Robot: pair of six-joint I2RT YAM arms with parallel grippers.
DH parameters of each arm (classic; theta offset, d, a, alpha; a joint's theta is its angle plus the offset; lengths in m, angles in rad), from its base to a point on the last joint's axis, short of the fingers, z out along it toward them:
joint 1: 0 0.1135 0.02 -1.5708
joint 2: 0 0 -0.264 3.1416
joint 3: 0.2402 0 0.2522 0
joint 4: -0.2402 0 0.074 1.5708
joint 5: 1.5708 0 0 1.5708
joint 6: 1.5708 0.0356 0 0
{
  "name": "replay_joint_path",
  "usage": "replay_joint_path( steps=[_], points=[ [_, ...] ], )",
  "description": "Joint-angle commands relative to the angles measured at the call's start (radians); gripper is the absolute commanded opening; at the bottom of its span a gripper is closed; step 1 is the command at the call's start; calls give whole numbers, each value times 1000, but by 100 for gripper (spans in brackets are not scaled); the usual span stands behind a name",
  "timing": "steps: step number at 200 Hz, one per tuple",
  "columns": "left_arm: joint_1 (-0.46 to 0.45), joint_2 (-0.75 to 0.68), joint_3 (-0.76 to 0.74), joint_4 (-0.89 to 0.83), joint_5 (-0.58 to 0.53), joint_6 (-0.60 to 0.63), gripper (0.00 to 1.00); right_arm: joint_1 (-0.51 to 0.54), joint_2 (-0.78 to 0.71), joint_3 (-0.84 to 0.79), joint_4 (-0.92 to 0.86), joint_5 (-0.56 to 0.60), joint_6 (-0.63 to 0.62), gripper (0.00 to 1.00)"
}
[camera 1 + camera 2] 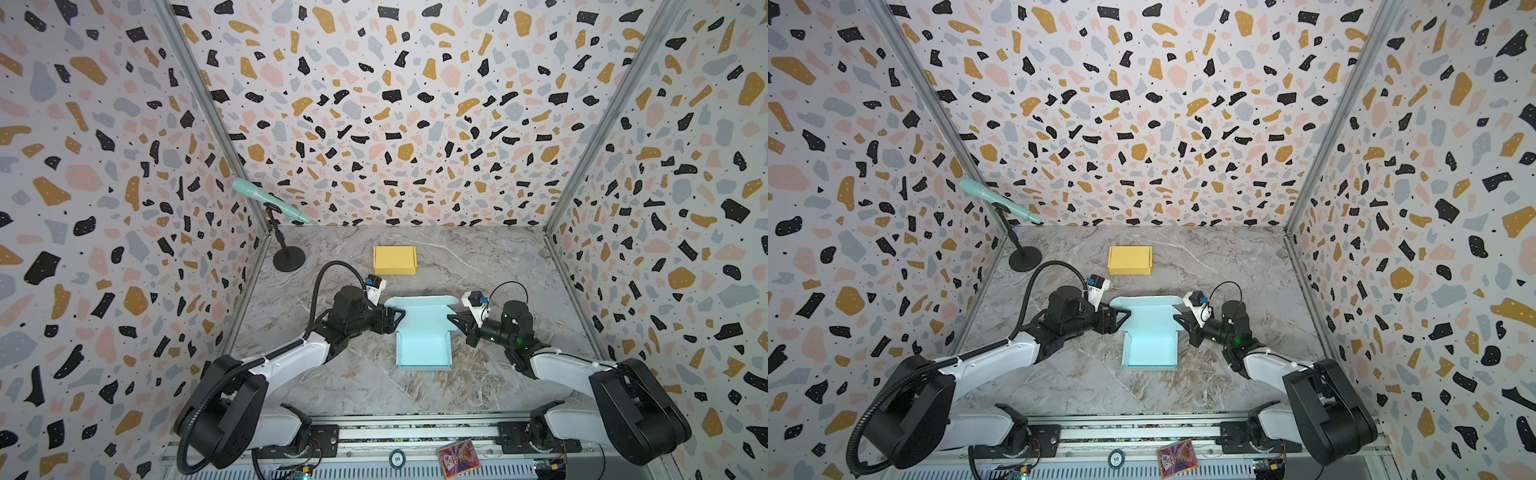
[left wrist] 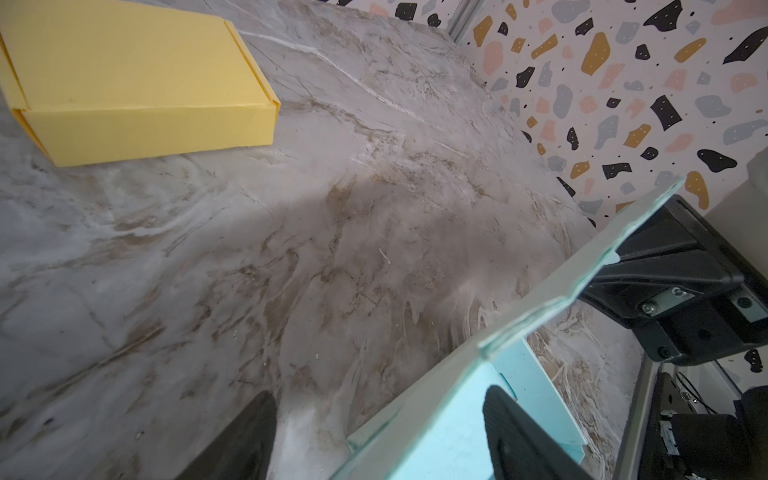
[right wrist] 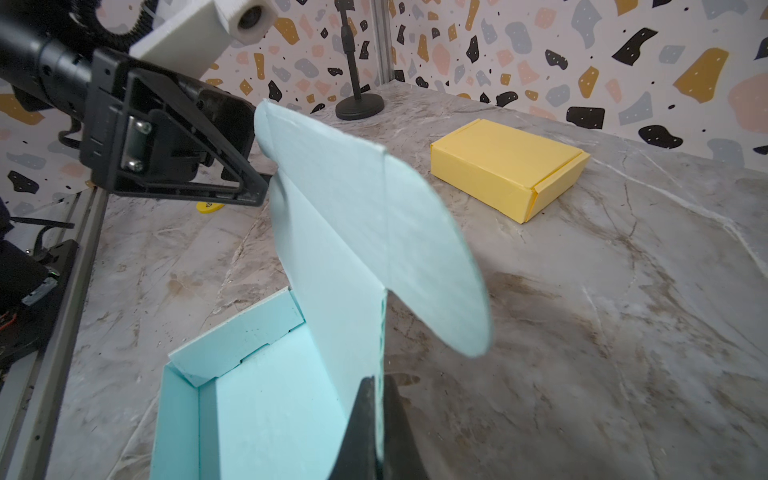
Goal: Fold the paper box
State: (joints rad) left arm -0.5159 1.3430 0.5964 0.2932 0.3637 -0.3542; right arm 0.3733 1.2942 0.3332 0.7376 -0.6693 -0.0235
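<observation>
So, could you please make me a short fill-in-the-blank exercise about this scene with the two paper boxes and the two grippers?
The closed paper box behind the light blue paper box is ___ in colour.
The left gripper has its jaws ___.
The right gripper pinches the raised lid of the ___ box.
The mint-green microphone stands in the far ___ corner of the marble table.
Missing words: yellow, open, light blue, left.

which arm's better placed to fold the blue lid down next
Likely right: the right gripper is shut on the lid at one edge, while the left gripper stands open around the opposite edge.
</observation>
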Motion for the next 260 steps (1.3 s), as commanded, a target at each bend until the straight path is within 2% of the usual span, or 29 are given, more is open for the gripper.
replay_joint_path(
  steps=[1, 109, 151, 223, 260],
  points=[
    [7, 3, -11, 68, 21, -1, 72, -2, 4, 32, 22, -24, -6, 4],
    [5, -62, -81, 43, -14, -8, 27, 4, -7, 35, -17, 5, -16, 11],
    [1, -67, -72, 35, -4, -2, 17, 16, -22, 44, -54, 34, -21, 14],
    [-34, -86, -73, 36, 2, 5, 14, 36, -25, 84, -148, 111, -26, 15],
    [-50, -79, -68, 38, 11, 4, 14, 81, -10, 138, -235, 185, -49, 15]
  ],
)
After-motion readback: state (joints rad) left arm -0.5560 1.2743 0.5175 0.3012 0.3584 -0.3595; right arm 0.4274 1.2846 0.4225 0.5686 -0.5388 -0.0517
